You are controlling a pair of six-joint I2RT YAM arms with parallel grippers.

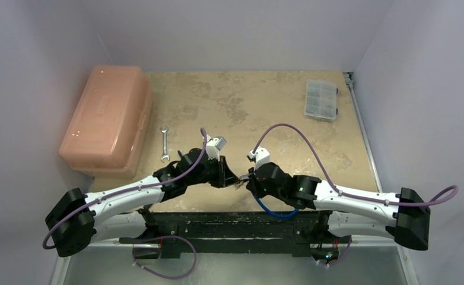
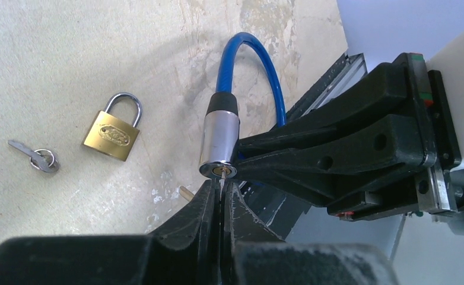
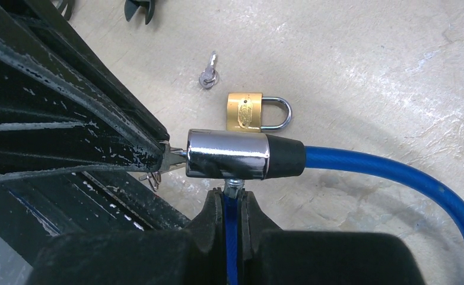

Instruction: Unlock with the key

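Tabletop [image 1: 265, 101] mottled tan | walls [image 1: 229, 35] pale lilac | key [image 3: 175, 155] at cable lock [image 3: 226, 154] face

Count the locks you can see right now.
2. A brass padlock lies on the table beside a loose key. A blue cable lock is clamped in the right gripper, the key in the left gripper at its keyhole. The arms may hide others.

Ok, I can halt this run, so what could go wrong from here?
The thin silvery key, pinched by the left gripper, meets the keyhole of the chrome lock cylinder; turned off-axis, it could slip or bend. The right gripper grips only the narrow blue cable end entering that cylinder, so it may just swivel.
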